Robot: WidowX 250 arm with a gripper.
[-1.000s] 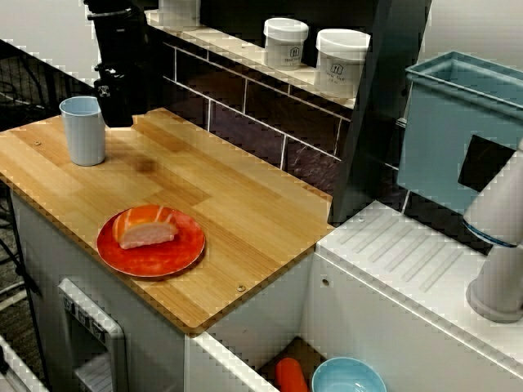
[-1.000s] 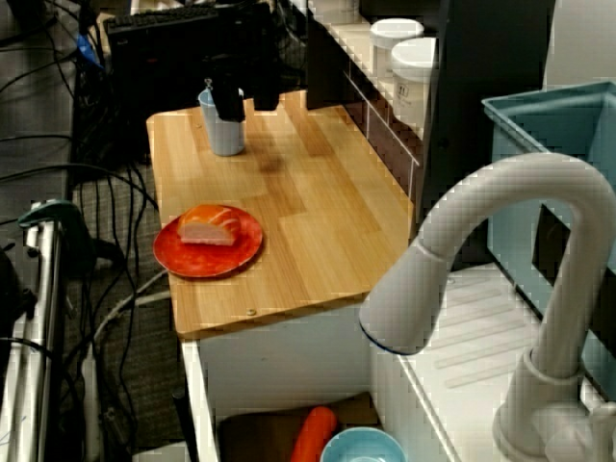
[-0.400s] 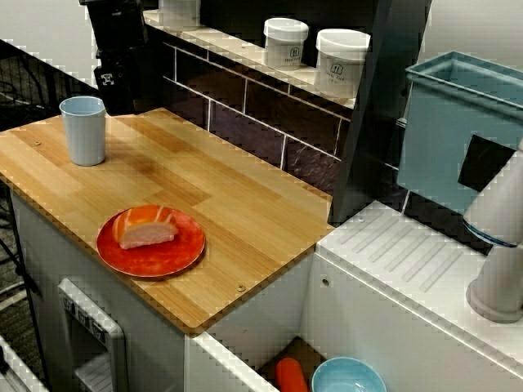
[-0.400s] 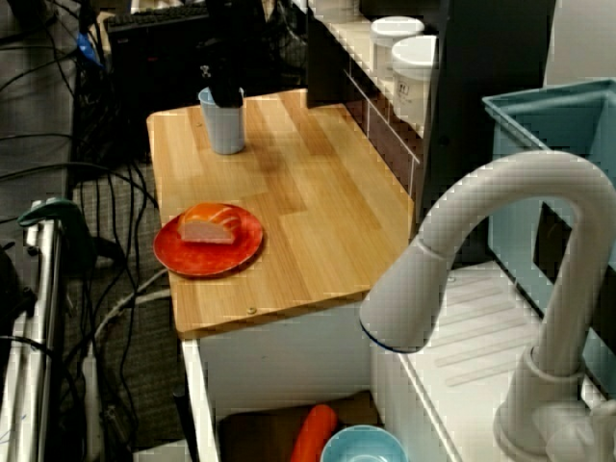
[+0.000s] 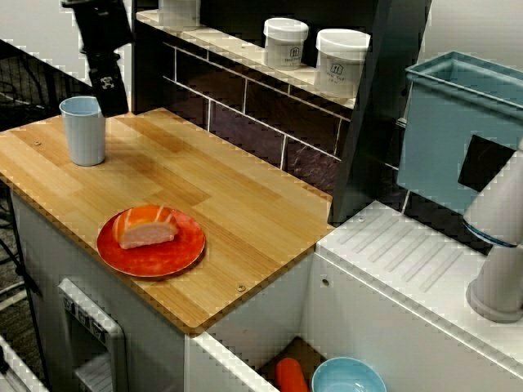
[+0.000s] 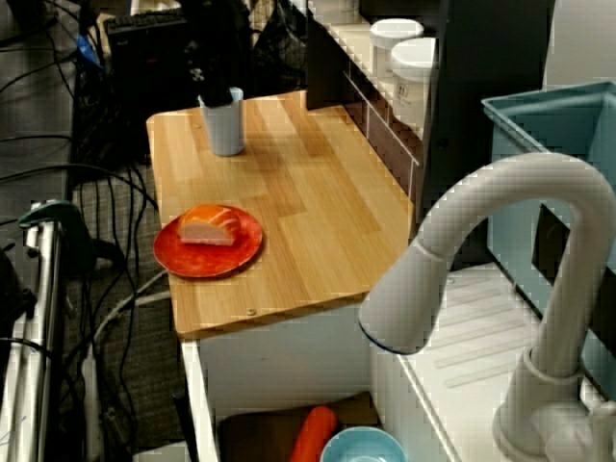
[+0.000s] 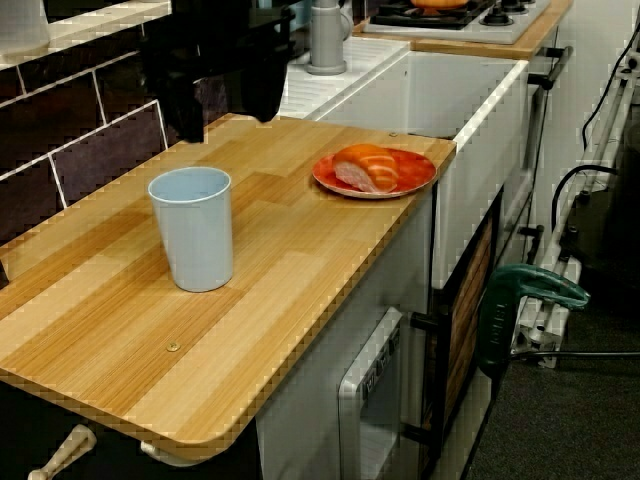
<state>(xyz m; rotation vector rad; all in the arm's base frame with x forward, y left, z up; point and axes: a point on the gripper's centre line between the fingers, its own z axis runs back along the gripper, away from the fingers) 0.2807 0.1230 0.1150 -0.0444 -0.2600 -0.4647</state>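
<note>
Your tool (image 7: 225, 125) hangs in the air just above the light blue cup (image 7: 194, 230), a little to the cup's tiled-wall side and clear of its rim. In the view from the cup end of the surface, the two dark fingers (image 7: 185, 115) stand apart with the wall showing between them, and nothing is held. In the view across the surface toward the wall, the tool (image 5: 112, 98) shows above and just behind the cup (image 5: 84, 131). In the view from behind the tap, the tool (image 6: 212, 94) overlaps the rim of the cup (image 6: 223, 125), so you cannot judge the gap there.

The cup stands upright near the far corner of the wooden surface (image 5: 237, 188). Well apart from the cup, toward the sink end, lies an orange plate (image 5: 186, 245) with a piece of salmon (image 5: 147, 229) on it. Two white jars (image 5: 341, 61) sit on the shelf above the tiles, farther from the cup than the plate is.
</note>
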